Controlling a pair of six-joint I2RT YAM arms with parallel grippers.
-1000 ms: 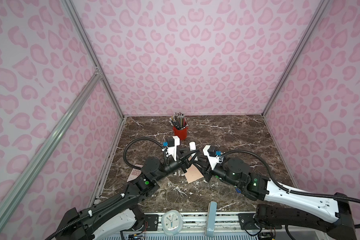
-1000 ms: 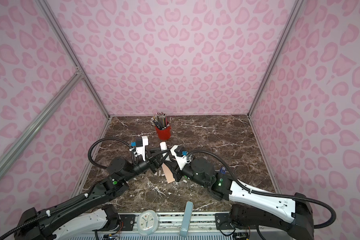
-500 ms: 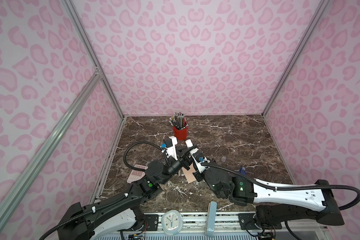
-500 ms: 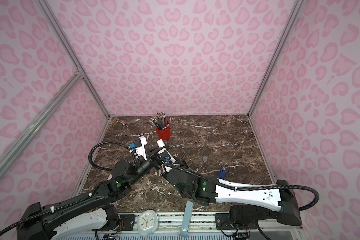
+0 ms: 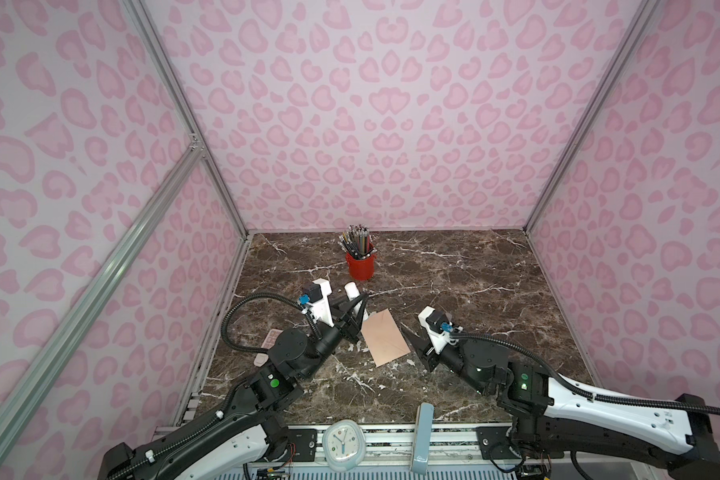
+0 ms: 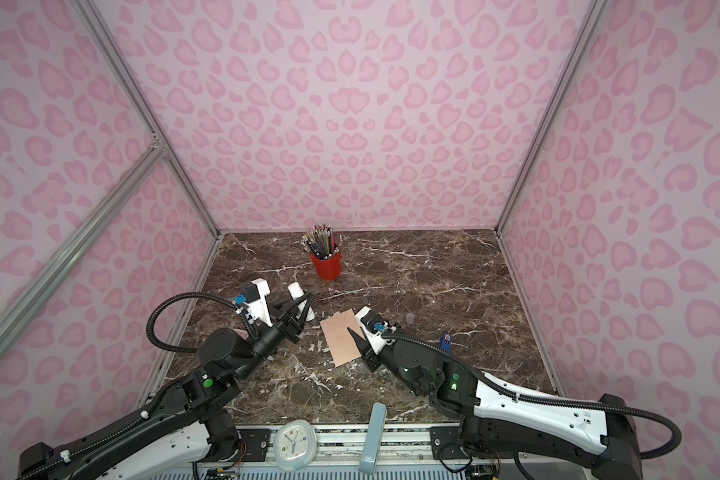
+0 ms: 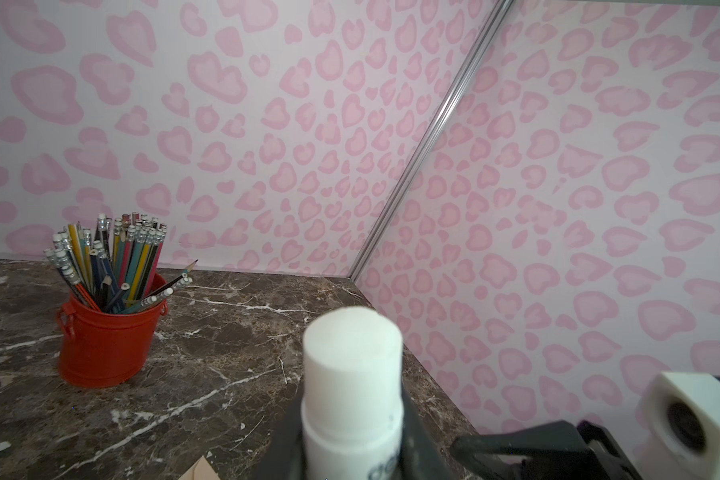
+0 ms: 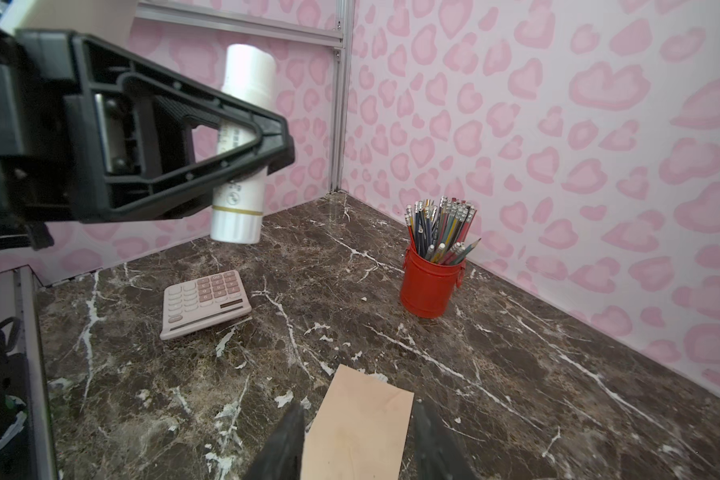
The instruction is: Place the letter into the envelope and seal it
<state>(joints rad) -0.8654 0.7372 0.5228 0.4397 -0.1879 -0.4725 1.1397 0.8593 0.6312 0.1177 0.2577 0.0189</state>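
The envelope (image 5: 385, 337) lay flat on the marble table (image 5: 454, 270), plain peach face up. It sat in front of the red pencil pot (image 5: 360, 266), on the robot's side of it and a little to the pot's right, turned at a slant. It showed the same way in both top views (image 6: 344, 338). The left gripper (image 5: 358, 303) was lifted off the table, in front of the pot and slightly to its left, and was clamped on a white glue stick (image 5: 351, 289). The stick's blunt white end pointed up and toward the pot, as the left wrist view showed (image 7: 352, 374). From the right wrist camera the same stick (image 8: 242, 166) hung clear of the table inside the black left gripper (image 8: 175, 153). A pink calculator (image 8: 204, 301) lay on the marble below it, further to the pot's left and well apart from the pot (image 8: 429, 286). The right gripper (image 5: 412, 345) was raised well above the table, toward the envelope's edge farthest from the pot, with its jaws apart. In its wrist view the two dark fingers (image 8: 283, 444) stood on either side of the envelope's near end (image 8: 356, 428). They did not touch the paper.
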